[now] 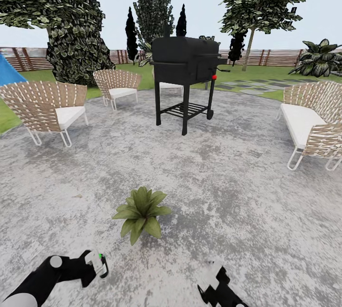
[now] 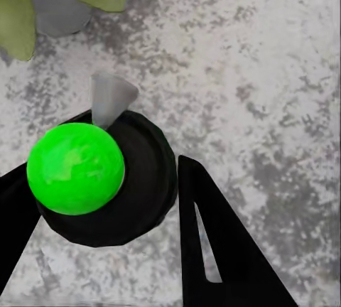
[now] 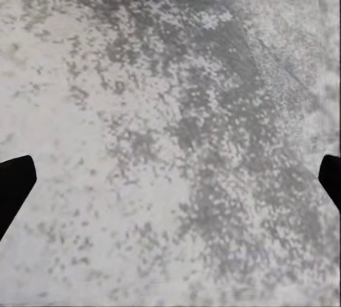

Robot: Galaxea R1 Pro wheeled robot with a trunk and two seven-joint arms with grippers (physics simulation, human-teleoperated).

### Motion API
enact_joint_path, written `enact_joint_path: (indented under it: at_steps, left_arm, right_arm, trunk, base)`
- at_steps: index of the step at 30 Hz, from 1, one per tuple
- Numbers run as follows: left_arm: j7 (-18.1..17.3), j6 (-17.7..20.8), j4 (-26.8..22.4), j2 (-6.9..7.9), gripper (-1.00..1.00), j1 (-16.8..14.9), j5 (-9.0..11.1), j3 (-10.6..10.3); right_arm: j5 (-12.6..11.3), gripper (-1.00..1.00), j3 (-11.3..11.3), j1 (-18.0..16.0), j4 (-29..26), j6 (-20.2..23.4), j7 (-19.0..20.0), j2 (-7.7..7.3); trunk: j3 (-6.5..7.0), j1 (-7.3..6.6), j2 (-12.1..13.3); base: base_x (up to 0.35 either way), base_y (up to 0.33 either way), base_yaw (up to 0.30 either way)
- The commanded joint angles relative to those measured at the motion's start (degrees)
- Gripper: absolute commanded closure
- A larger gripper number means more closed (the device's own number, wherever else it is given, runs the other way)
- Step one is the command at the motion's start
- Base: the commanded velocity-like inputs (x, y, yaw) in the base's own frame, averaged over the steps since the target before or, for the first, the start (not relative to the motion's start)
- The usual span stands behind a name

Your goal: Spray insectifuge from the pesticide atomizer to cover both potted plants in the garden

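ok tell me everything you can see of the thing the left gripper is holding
The left gripper is shut on the pesticide atomizer: a round black body capped by a glossy bright green ball, with a pale grey translucent cone nozzle rising beside the ball. It looks like plastic. A black finger flanks it on each side. It hangs above the mottled grey patio, its nozzle toward the small green-leaved potted plant just ahead.
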Motion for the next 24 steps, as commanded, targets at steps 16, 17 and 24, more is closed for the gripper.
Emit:
enact_joint_path:
  at_steps: [16, 17, 24]
  left_arm:
    - [3.6, 23.1, 1.1, -0.34, 1.0, -1.5, 7.5, 0.3]
    - [3.5, 24.7, 1.0, -0.39, 1.0, -2.0, 7.6, 0.3]
    - [2.0, 29.9, 1.0, -1.53, 1.0, -3.6, 7.2, -0.5]
  right_arm:
    - [-6.7, -1.0, -25.2, 0.1, 8.8, -0.1, -15.1, -1.43]
    - [-6.7, -1.0, -25.8, 0.1, 8.8, -0.1, -15.1, -1.6]
    - [-6.8, -1.0, -26.7, 0.1, 8.9, -0.1, -15.1, -1.91]
  trunk:
    - [-0.05, -0.01, 0.0]
    - [-0.05, -0.01, 0.0]
    - [-0.05, -0.01, 0.0]
  base:
    - [0.0, 0.0, 0.0]
    - [0.0, 0.0, 0.0]
    - [0.0, 0.0, 0.0]
